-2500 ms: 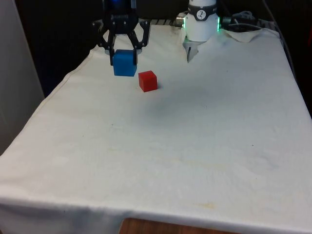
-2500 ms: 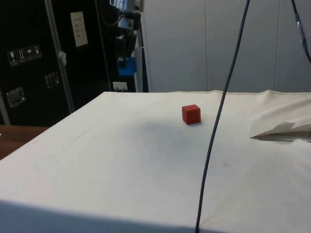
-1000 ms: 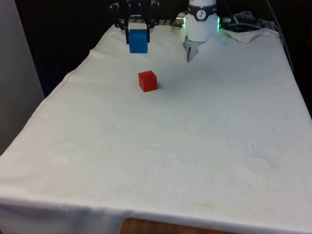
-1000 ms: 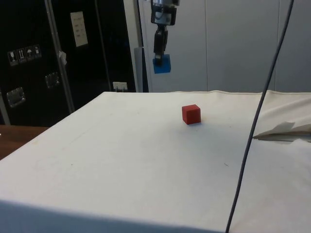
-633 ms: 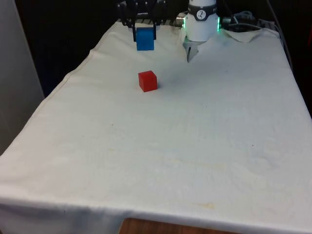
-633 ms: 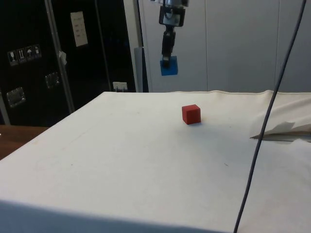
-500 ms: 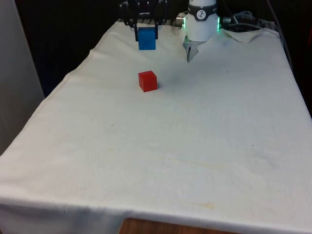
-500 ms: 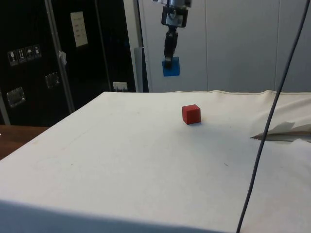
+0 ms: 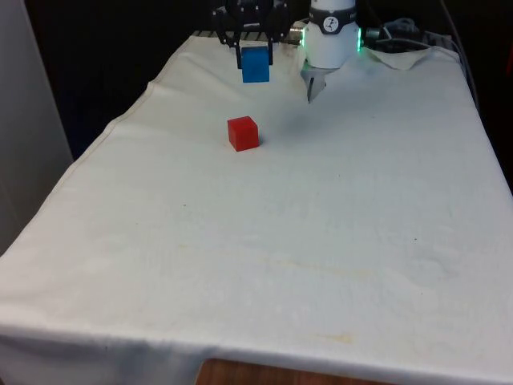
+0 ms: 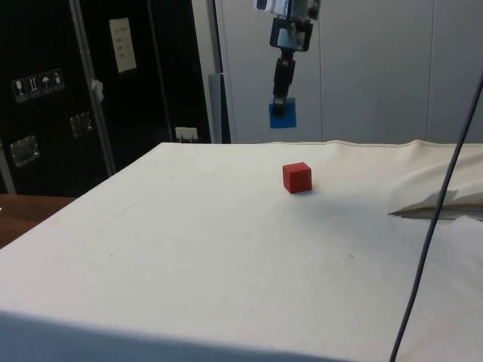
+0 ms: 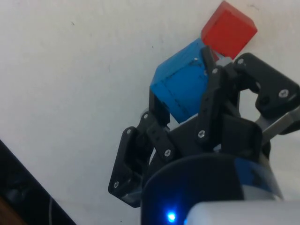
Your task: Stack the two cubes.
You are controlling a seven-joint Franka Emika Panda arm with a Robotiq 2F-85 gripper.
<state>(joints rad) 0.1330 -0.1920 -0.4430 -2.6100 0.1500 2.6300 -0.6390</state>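
Observation:
My gripper (image 9: 255,58) is shut on a blue cube (image 9: 256,66) and holds it high in the air over the far part of the table. In the side view the blue cube (image 10: 283,115) hangs from the gripper (image 10: 281,105), well above the cloth. A red cube (image 9: 243,133) sits alone on the white cloth, almost below the held cube and slightly towards the front view's left. In the side view the red cube (image 10: 297,177) lies below and a little right of the held one. The wrist view has the blue cube (image 11: 183,84) between the fingers with the red cube (image 11: 228,29) beyond it.
The white cloth (image 9: 304,233) covers the whole table, with its edge (image 9: 120,120) dropping off at the front view's left. The robot's base (image 9: 331,36) stands at the far end, with crumpled cloth (image 9: 405,48) beside it. A dark cable (image 10: 430,226) hangs across the side view.
The gripper has carried the blue cube steadily towards the front view's right, nearer to above the red cube. The red cube has not moved.

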